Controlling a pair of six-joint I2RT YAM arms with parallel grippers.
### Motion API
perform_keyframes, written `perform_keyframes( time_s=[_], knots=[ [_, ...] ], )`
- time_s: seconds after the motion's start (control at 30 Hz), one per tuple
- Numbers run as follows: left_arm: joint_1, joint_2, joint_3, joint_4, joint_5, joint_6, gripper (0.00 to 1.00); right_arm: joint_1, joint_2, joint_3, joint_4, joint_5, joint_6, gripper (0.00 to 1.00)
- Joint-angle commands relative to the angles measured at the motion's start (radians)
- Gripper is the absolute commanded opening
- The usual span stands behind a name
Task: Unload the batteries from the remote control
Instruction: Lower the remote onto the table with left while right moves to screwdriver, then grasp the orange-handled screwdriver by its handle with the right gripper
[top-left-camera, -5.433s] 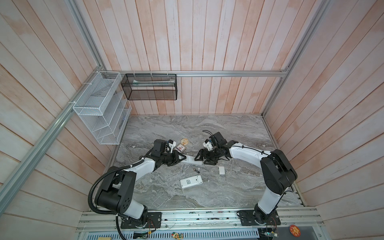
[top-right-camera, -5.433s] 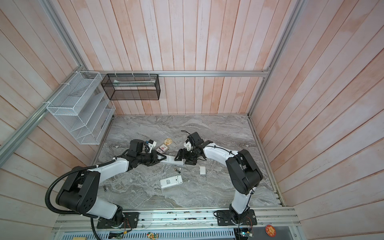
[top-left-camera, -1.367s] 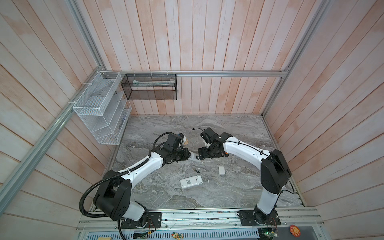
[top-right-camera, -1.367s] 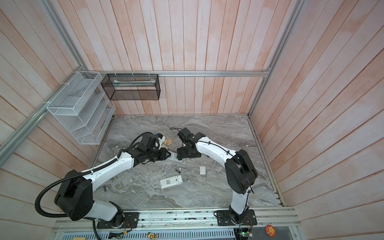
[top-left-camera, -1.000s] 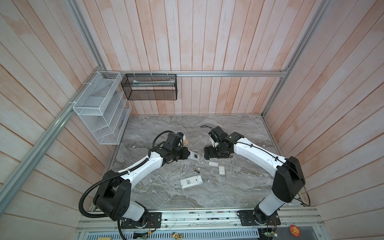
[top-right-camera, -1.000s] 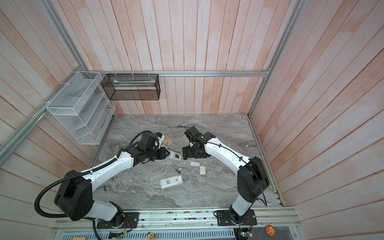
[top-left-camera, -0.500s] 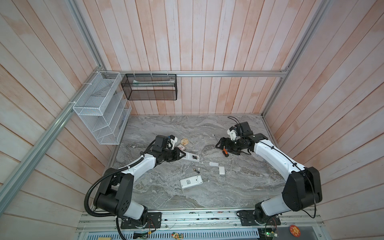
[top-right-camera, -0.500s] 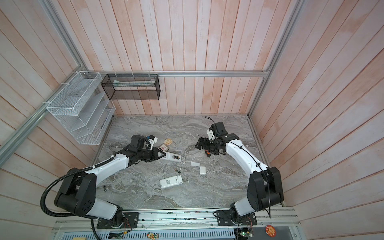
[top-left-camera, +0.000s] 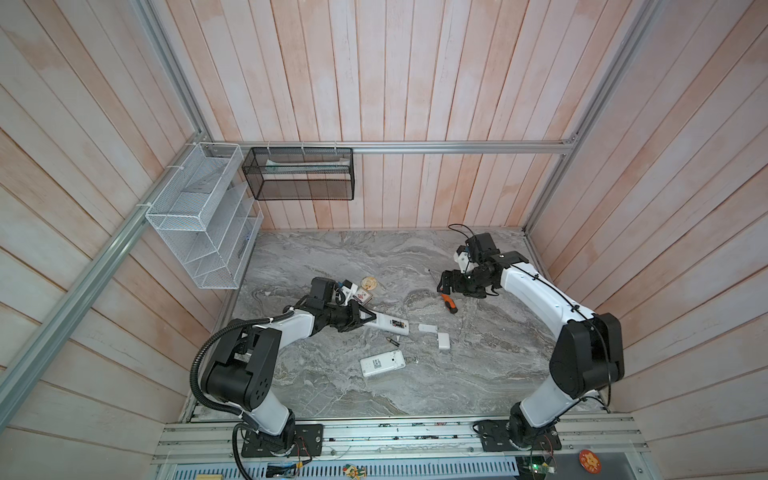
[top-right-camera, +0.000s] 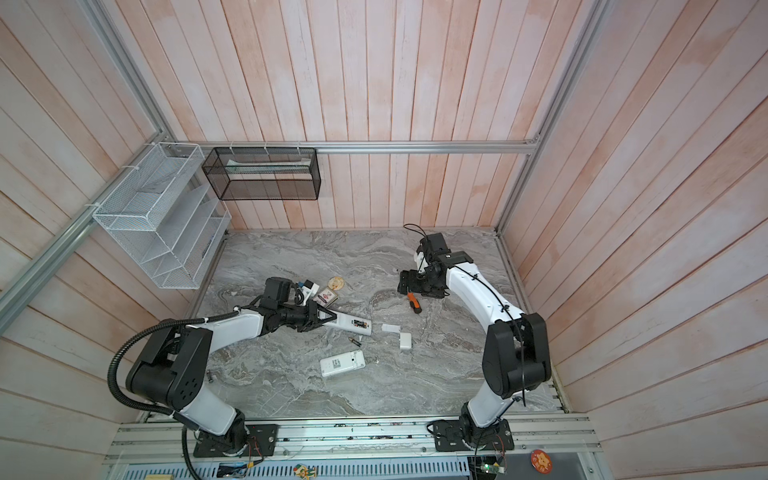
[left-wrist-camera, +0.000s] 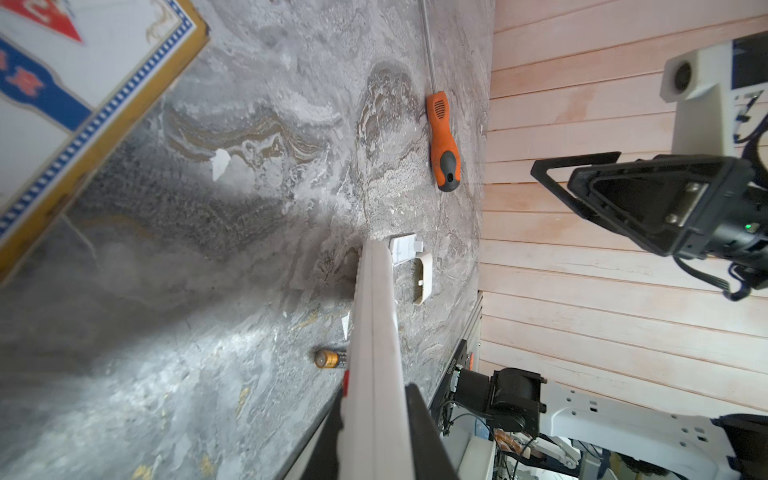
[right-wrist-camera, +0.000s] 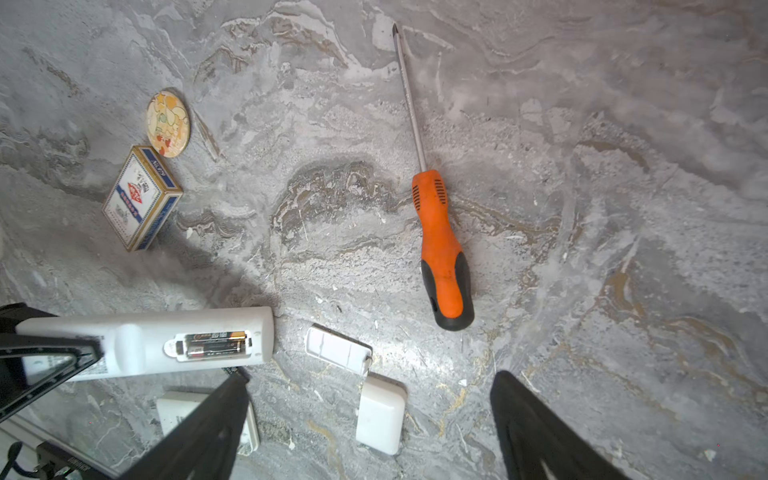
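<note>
My left gripper (top-left-camera: 365, 321) (top-right-camera: 323, 318) (left-wrist-camera: 374, 415) is shut on the narrow end of the long white remote control (top-left-camera: 388, 326) (top-right-camera: 353, 323) (left-wrist-camera: 374, 324) (right-wrist-camera: 137, 345). The remote's compartment is uncovered, with two batteries (right-wrist-camera: 216, 344) (top-left-camera: 397, 324) lying in it side by side. One loose battery (top-left-camera: 392, 341) (top-right-camera: 354, 342) (left-wrist-camera: 328, 358) lies on the table just in front of the remote. Far from it, at the back right, my right gripper (top-left-camera: 446, 286) (top-right-camera: 405, 284) (right-wrist-camera: 370, 382) hangs open and empty above the table.
An orange-handled screwdriver (top-left-camera: 449, 302) (right-wrist-camera: 442, 257) lies below my right gripper. Two white battery covers (top-left-camera: 427, 328) (top-left-camera: 443, 340) sit past the remote's end. A second white remote (top-left-camera: 382, 363) lies nearer the front. A card box (top-left-camera: 362, 296) and round badge (top-left-camera: 369, 283) are behind my left gripper.
My right arm has swung away from the remote's end to the back right, and a second white cover now lies by the remote. My left gripper keeps its hold and has hardly moved.
</note>
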Motion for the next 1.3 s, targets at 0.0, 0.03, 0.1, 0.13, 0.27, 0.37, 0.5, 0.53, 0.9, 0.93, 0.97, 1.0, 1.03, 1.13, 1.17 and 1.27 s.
perform_keyframes(
  time_s=[0.0,0.03,0.1,0.13,0.27,0.37,0.5,0.53,0.9,0.93,0.97,1.0,1.03,1.13,1.17,1.27],
  knots=[
    [0.010,0.038,-0.046,-0.004,-0.045,-0.020,0.23,-0.001,0.013,0.028,-0.036,-0.015,-0.020,0.91],
    [0.012,0.040,-0.056,0.012,-0.045,-0.031,0.24,0.000,0.013,0.025,-0.027,-0.030,-0.017,0.91],
    [0.017,0.041,-0.075,0.039,-0.053,-0.050,0.26,0.005,0.010,0.018,-0.017,-0.044,-0.015,0.91],
    [0.019,0.040,-0.080,0.047,-0.056,-0.055,0.27,0.005,0.010,0.012,-0.015,-0.046,-0.017,0.91],
    [0.026,0.038,-0.102,0.059,-0.085,-0.065,0.40,0.005,0.018,0.015,-0.028,-0.031,-0.027,0.91],
    [0.034,0.041,-0.113,0.064,-0.102,-0.069,0.49,0.000,0.032,0.021,-0.038,-0.019,-0.033,0.91],
    [0.047,0.044,-0.115,0.066,-0.107,-0.063,0.55,-0.002,0.059,0.023,-0.047,-0.018,-0.034,0.91],
    [0.052,0.043,-0.116,0.064,-0.108,-0.062,0.57,-0.002,0.070,0.027,-0.050,-0.017,-0.035,0.91],
    [0.119,-0.058,-0.130,-0.042,-0.135,-0.004,1.00,-0.006,0.186,0.049,-0.063,0.101,-0.093,0.88],
    [0.125,-0.078,-0.139,-0.053,-0.138,-0.002,1.00,-0.006,0.198,0.047,-0.056,0.106,-0.097,0.87],
    [0.132,-0.098,-0.146,-0.061,-0.142,-0.003,1.00,-0.006,0.208,0.050,-0.050,0.113,-0.101,0.86],
    [0.136,-0.122,-0.154,-0.073,-0.146,-0.001,1.00,-0.006,0.223,0.053,-0.045,0.117,-0.106,0.83],
    [0.139,-0.144,-0.159,-0.088,-0.153,0.000,1.00,-0.006,0.240,0.061,-0.045,0.119,-0.112,0.80],
    [0.142,-0.202,-0.171,-0.133,-0.170,0.004,1.00,-0.004,0.277,0.077,-0.042,0.135,-0.122,0.73],
    [0.143,-0.220,-0.175,-0.145,-0.174,0.004,1.00,-0.005,0.284,0.076,-0.039,0.140,-0.125,0.72],
    [0.147,-0.286,-0.186,-0.175,-0.188,-0.003,1.00,-0.001,0.299,0.077,-0.032,0.165,-0.134,0.66]
  ],
)
